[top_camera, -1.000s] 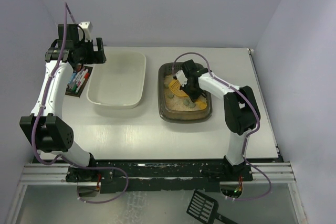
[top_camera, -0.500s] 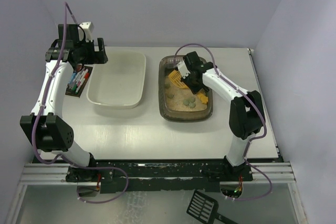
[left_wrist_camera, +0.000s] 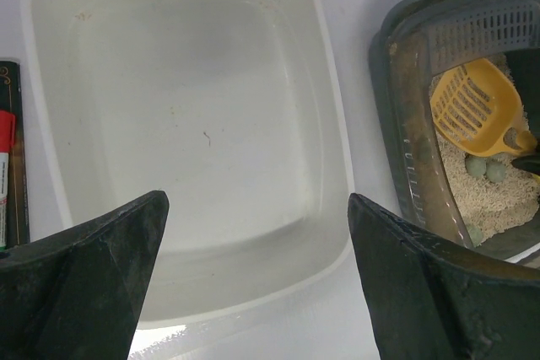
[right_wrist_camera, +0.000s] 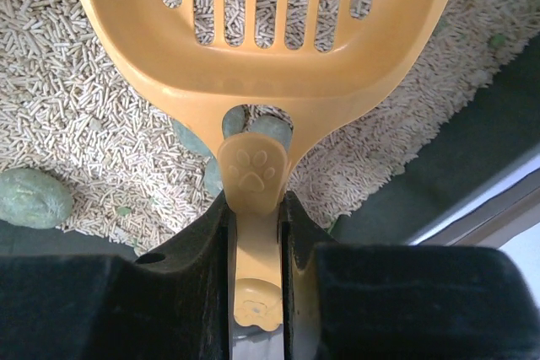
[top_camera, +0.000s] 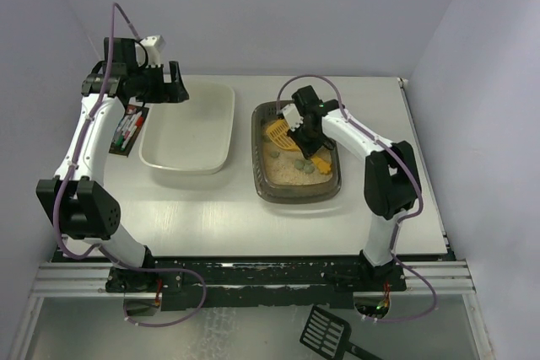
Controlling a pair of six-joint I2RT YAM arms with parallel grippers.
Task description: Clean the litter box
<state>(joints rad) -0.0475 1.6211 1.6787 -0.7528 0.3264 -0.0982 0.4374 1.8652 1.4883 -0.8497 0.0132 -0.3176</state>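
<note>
The litter box [top_camera: 256,156] is a dark brown tray right of centre, holding beige litter and grey-green lumps [top_camera: 300,165]. My right gripper [top_camera: 302,129] hovers over its far half, shut on the handle of a yellow slotted scoop [top_camera: 278,131]. In the right wrist view the scoop [right_wrist_camera: 261,48] is empty above the litter, my right gripper [right_wrist_camera: 257,208] pinches its paw-print handle, and a lump [right_wrist_camera: 34,197] lies at the left. My left gripper [top_camera: 171,88] hangs open over the far left of the white tub. In its own view my left gripper [left_wrist_camera: 257,200] holds nothing, and the litter box [left_wrist_camera: 384,99] shows at the right.
An empty white plastic tub [top_camera: 190,128] stands left of the litter box, also under the left wrist camera as the tub [left_wrist_camera: 186,99]. A pack of markers [top_camera: 126,131] lies left of the tub. A black scoop [top_camera: 325,332] rests below the table's near edge.
My right gripper has carried the yellow scoop slightly to the left. The left gripper has shifted right, toward the tub.
</note>
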